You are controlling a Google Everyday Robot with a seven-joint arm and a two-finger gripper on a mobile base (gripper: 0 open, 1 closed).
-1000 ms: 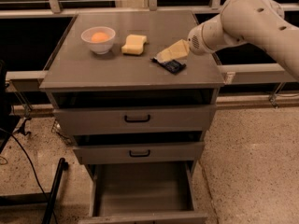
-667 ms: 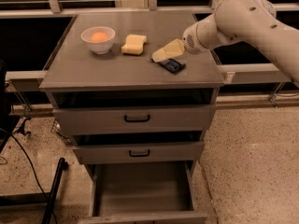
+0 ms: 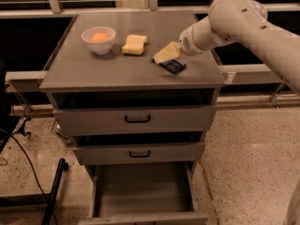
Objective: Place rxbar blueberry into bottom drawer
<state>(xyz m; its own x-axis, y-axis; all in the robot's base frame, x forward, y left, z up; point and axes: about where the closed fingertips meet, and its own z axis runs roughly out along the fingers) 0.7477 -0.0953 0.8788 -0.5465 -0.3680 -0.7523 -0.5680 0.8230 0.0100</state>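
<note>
The rxbar blueberry (image 3: 172,66), a small dark navy bar, lies flat on the grey cabinet top (image 3: 93,69), near its right side. My gripper (image 3: 166,53), pale yellow at the end of the white arm (image 3: 234,20), sits just above and to the left of the bar, at its far-left corner. I cannot tell whether it touches the bar. The bottom drawer (image 3: 140,191) is pulled out and open, with a plain grey inside and nothing in it.
A white bowl (image 3: 98,39) holding an orange object and a yellow sponge block (image 3: 134,44) stand on the cabinet top to the left. The two upper drawers (image 3: 137,119) with black handles are nearly closed. A black pole (image 3: 54,191) and cables lie on the floor at the left.
The gripper and arm have shifted slightly to the left over the cabinet top. The bar has not moved.
</note>
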